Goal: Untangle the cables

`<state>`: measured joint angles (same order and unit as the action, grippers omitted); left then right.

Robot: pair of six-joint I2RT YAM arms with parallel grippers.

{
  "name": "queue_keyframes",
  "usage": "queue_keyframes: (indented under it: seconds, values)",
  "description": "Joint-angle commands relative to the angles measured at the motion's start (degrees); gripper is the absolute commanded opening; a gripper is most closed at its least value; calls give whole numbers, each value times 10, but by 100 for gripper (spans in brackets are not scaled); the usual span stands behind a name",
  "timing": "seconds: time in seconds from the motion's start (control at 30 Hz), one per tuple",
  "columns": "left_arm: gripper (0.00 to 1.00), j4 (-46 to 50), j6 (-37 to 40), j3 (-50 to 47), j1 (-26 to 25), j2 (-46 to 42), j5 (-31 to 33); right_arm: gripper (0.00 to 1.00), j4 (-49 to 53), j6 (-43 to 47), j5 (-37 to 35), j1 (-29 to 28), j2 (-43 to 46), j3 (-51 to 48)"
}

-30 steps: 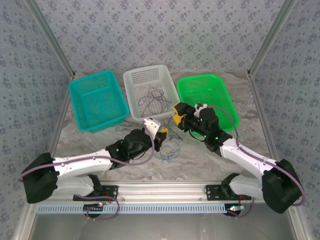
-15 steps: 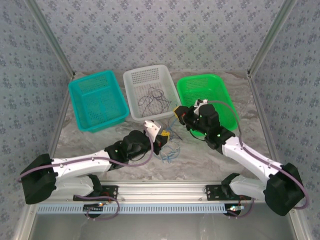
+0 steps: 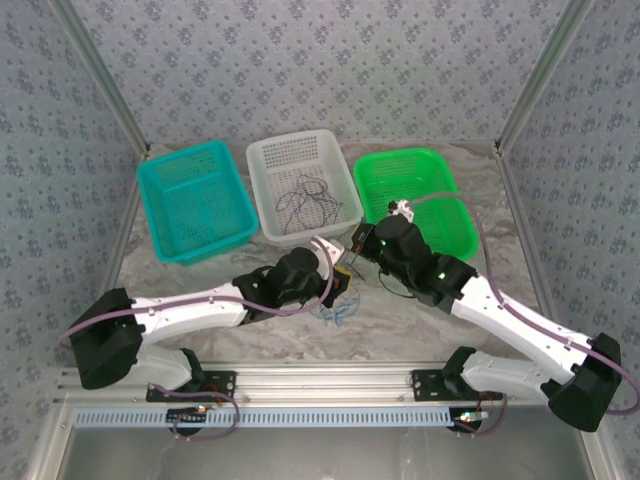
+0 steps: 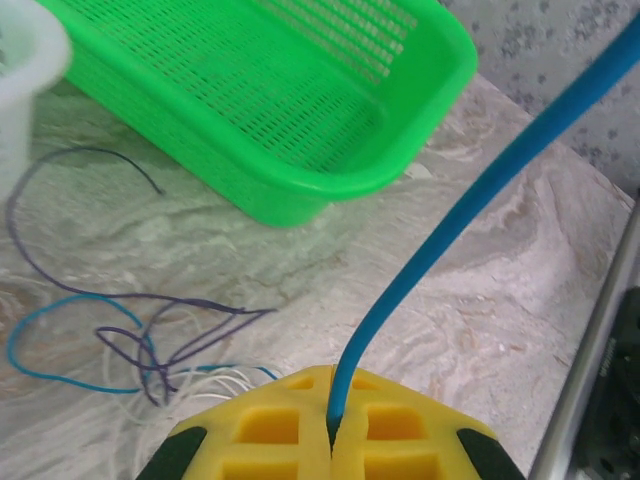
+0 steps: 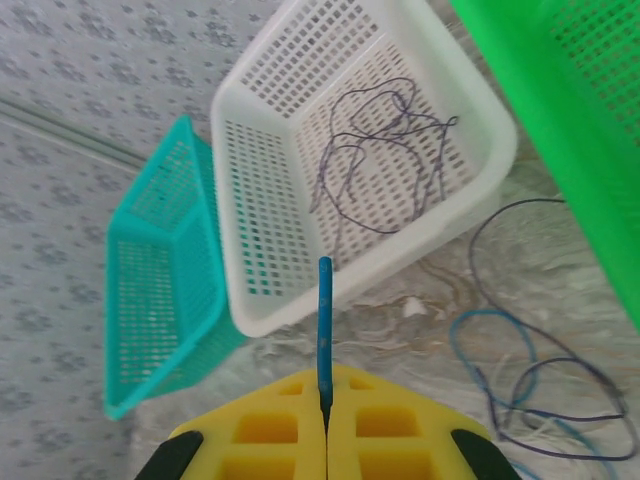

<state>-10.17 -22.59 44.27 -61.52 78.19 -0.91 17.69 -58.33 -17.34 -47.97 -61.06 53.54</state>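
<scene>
Both arms have shifted slightly over the last second. My left gripper [image 3: 340, 272] moved a little back and right, and my right gripper [image 3: 358, 245] moved slightly right. They now sit just beside each other in front of the white basket [image 3: 300, 140].

On the left wrist camera I see the yellow pads [image 4: 400, 440] pressed together on a blue cable [image 4: 470, 195], which runs straight up and right out of frame. On the right wrist camera the pads are also pinched on the blue cable, with a short stub standing above them.

A tangle [image 3: 335, 312] of blue, purple and cream loops lies on the table [image 3: 420, 320] just below the grippers, near the green basket [image 4: 300, 110]. More purple cables [image 5: 380, 160] lie loose inside the white basket.
</scene>
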Motion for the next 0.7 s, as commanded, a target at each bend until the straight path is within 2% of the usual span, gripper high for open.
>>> queue_keyframes:
  seconds: [0.0,0.13,0.4,0.57,0.67]
  values:
    - [3,24,-6,8,4,6,-46,0,50,70,-63,-4,-12,43]
    - [7,18,25,6,5,-15,-79,0,81,98,-62,12,-10,65]
    - [1,11,55,38,4,20,-189,0,90,126,-16,19,-41,104]
    - [1,-10,45,35,4,30,-217,0,95,124,-27,23,-32,100]
    - [2,-1,47,38,4,33,-208,0,91,120,-13,32,-31,98]
